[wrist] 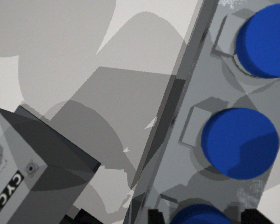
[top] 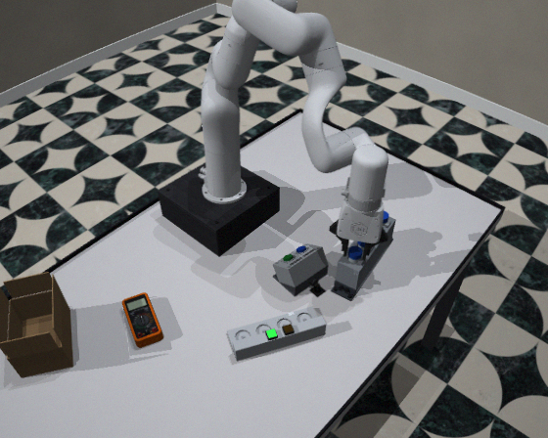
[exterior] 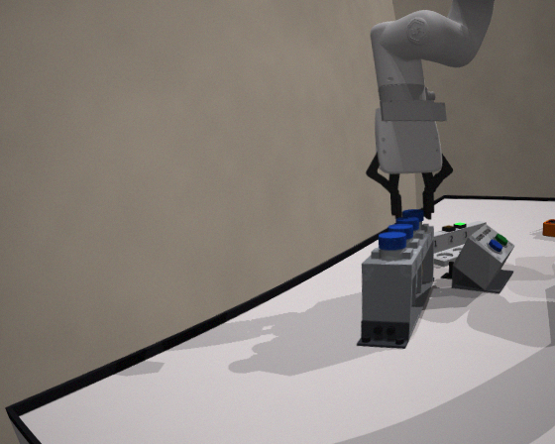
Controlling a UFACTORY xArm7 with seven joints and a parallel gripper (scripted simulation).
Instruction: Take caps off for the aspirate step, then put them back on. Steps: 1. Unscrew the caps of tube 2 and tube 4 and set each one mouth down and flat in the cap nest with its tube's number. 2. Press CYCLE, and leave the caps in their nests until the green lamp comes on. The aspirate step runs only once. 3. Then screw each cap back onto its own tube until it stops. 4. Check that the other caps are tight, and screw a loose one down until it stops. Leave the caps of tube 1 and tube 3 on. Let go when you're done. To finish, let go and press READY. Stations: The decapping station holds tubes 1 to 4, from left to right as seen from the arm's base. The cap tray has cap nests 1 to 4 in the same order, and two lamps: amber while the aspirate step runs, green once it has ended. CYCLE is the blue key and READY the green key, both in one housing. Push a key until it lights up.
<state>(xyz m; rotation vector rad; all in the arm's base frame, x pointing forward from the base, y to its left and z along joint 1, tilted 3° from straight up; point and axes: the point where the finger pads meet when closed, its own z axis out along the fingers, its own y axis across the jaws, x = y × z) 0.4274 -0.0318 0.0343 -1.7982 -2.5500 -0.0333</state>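
Where the station (exterior: 388,292) is seen from the exterior view, four tubes stand in it in a row, each under a blue cap. The gripper (exterior: 412,213) hangs upright over the far end cap (exterior: 414,213). Its fingers (exterior: 396,202) stand partly apart on either side of that cap and are not clamped on it. The wrist view shows two more caps (wrist: 239,142) seated along the station, with the end cap cut off at the bottom edge; contact with the fingers cannot be judged there.

The tray (top: 247,348) lies near the station, and its four nests show as pale rings. The green lamp (top: 271,333) is lit and the amber lamp (top: 288,328) is dark. In the exterior view the tray is mostly hidden behind the station and the key housing (top: 300,274).

Only the top view fully shows a cardboard box (top: 36,362), open at the top, and a multimeter (top: 142,319) beside it. The box interior appears to show only bare cardboard.
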